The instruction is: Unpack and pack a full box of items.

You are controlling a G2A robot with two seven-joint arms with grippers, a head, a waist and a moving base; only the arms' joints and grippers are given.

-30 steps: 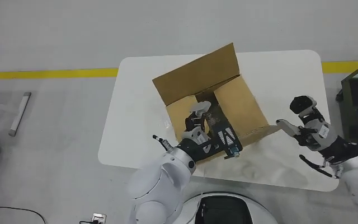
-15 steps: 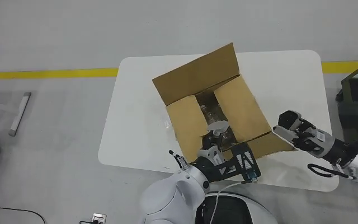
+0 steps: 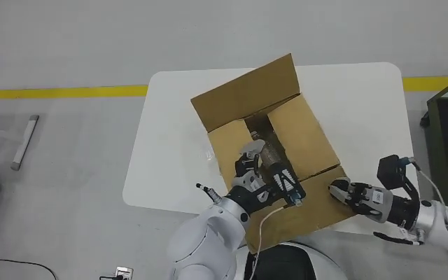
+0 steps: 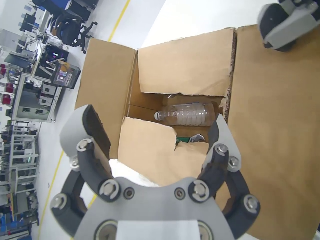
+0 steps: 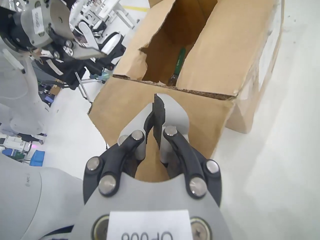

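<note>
A brown cardboard box (image 3: 280,119) stands on the white table (image 3: 168,140) with its flaps spread. Inside lie a clear plastic bottle (image 4: 187,114) and a green-labelled item (image 4: 183,139), also seen as a green strip (image 5: 179,59). My left gripper (image 3: 260,159) (image 4: 152,121) hangs open above the box's near opening, holding nothing. My right gripper (image 3: 339,190) (image 5: 157,103) is shut on the wide near flap (image 3: 301,217) (image 5: 140,101), which points out over the table's near edge. It appears right at that flap.
A dark cart (image 3: 439,126) stands off the table's right edge. A yellow floor line (image 3: 70,92) runs behind the table. Bare tabletop lies left of the box and at the far right (image 3: 364,98).
The left gripper still hangs over the box opening. The right gripper moved nearer and leftward, and the near flap swung outward with it.
</note>
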